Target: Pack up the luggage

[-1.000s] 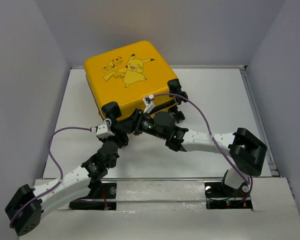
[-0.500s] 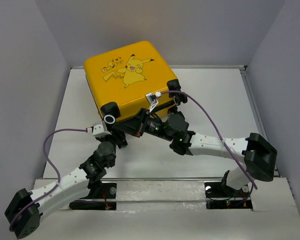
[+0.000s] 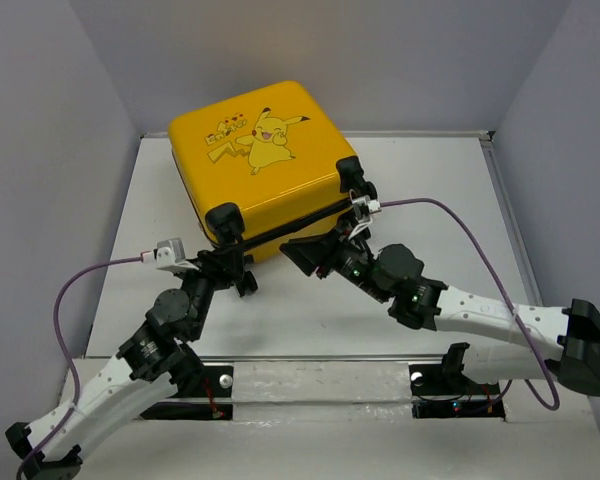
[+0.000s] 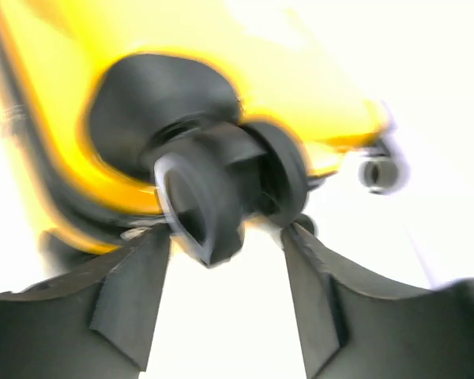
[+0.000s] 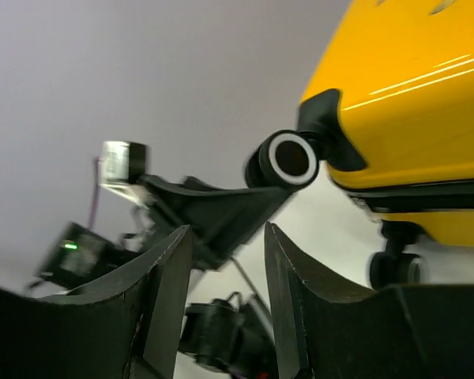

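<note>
Here's the yellow suitcase [image 3: 260, 170], shut and lying flat on the white tabletop [image 3: 430, 200], pushed toward the back left corner. Its cartoon print [image 3: 265, 135] faces up and its wheeled end faces the two arms. The left end effector [image 3: 228, 268] sits right at the near left corner, just under the black-and-white corner wheel [image 3: 223, 216]. From the left wrist camera it's a blurry view, but the fingers [image 4: 134, 292] stand clearly apart, so that end effector is open and clamps nothing. The wheel hangs just beyond the tips and in line with the gap. Whether it touches either finger, I can't tell through the blur. Over to the right end effector [image 3: 315, 255], which is high beside the near edge of the suitcase, between the two near corners. Its own camera shows its fingers [image 5: 162, 292] parted by a narrow gap with nothing in between, so it's open too. Past them you can see the white-ringed wheel at the yellow corner, with the left arm's dark finger reaching up to just below it.
</note>
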Controlling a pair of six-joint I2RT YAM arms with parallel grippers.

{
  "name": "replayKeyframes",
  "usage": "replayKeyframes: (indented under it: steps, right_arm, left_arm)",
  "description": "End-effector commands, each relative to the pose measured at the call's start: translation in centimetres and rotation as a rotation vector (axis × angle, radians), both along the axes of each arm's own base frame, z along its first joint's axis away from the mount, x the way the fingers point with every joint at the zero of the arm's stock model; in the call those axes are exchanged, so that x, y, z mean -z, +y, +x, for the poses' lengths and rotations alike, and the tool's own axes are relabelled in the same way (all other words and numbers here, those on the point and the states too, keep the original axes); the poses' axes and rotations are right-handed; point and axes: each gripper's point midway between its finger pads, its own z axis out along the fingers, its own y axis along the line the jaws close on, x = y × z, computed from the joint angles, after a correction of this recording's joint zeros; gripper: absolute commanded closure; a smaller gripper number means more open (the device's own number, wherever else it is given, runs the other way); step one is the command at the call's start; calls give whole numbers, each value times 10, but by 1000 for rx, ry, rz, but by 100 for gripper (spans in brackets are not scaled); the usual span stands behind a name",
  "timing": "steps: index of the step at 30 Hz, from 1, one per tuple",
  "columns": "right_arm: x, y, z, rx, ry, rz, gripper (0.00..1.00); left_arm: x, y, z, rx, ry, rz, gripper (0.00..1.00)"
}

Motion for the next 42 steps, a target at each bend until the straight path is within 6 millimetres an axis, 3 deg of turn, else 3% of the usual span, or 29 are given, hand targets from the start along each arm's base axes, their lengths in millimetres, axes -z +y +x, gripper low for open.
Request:
replayKeyframes:
  steps: [1, 5, 8, 12, 16, 23, 28, 33, 42]
  right_arm:
    - [75, -20, 19, 115, -27, -323, 54]
    - [110, -20, 14, 83, 6, -406, 54]
    - [120, -18, 12, 64, 18, -421, 53]
    - [121, -14, 9, 38, 20, -419, 41]
    - [124, -14, 6, 22, 15, -425, 37]
    - [126, -17, 4, 20, 16, -430, 35]
    - [130, -17, 1, 8, 29, -434, 33]
    - [132, -18, 3, 17, 29, -437, 32]
    - [139, -18, 8, 40, 30, -463, 36]
  left_arm:
    - [-27, -19, -28, 175, 61, -120, 21]
    - [-46, 0, -43, 147, 135, -154, 9]
    - [-63, 18, -48, 88, 190, -109, 1]
    - [-53, 17, -34, 30, 279, 89, 1]
    - [-45, 16, -25, 9, 318, 221, 1]
    - [-27, -17, -14, 120, 362, 289, 3]
    - [-17, -15, 10, 100, 375, 329, 5]
    - [-2, -9, 32, 94, 386, 298, 13]
    - [5, -37, 44, 191, 357, 189, 34]
